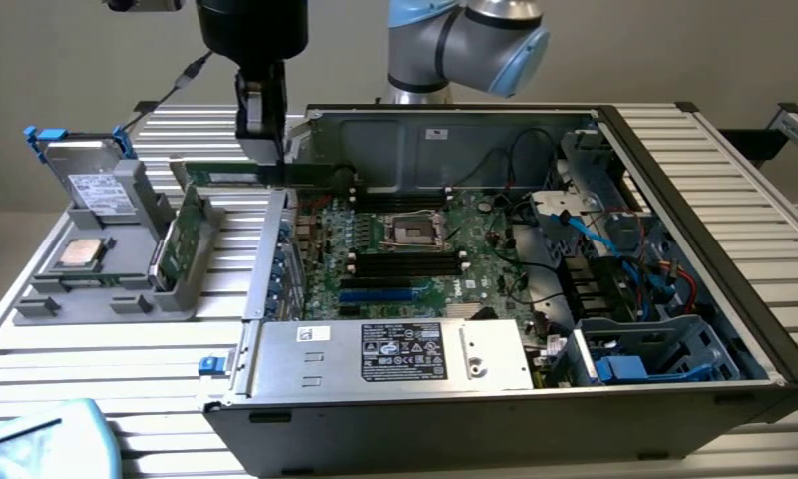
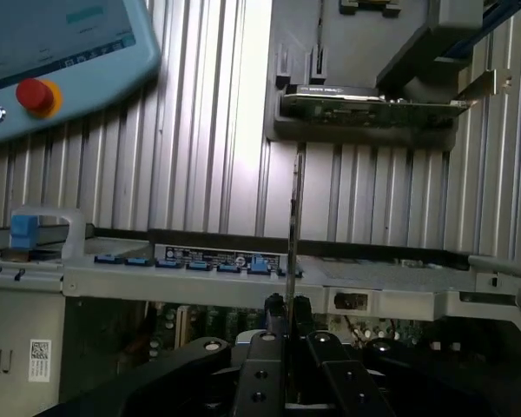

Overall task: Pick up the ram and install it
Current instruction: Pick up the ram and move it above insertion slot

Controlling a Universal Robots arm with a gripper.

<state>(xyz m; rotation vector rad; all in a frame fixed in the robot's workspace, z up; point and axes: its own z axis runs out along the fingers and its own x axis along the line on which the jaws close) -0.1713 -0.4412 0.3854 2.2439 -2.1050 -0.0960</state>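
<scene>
Pinching the ram (image 1: 226, 175), gripper (image 1: 263, 156) holds it horizontal.

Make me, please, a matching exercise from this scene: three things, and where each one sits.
Things:
1. slim dark green ram stick
2. square silver CPU chip
3. wide green circuit card with metal bracket

Places:
A. standing on edge in the grey holder
B. held aloft in the black gripper
C. lying flat on the grey holder

Pairs: 1-B, 2-C, 3-A.
</scene>
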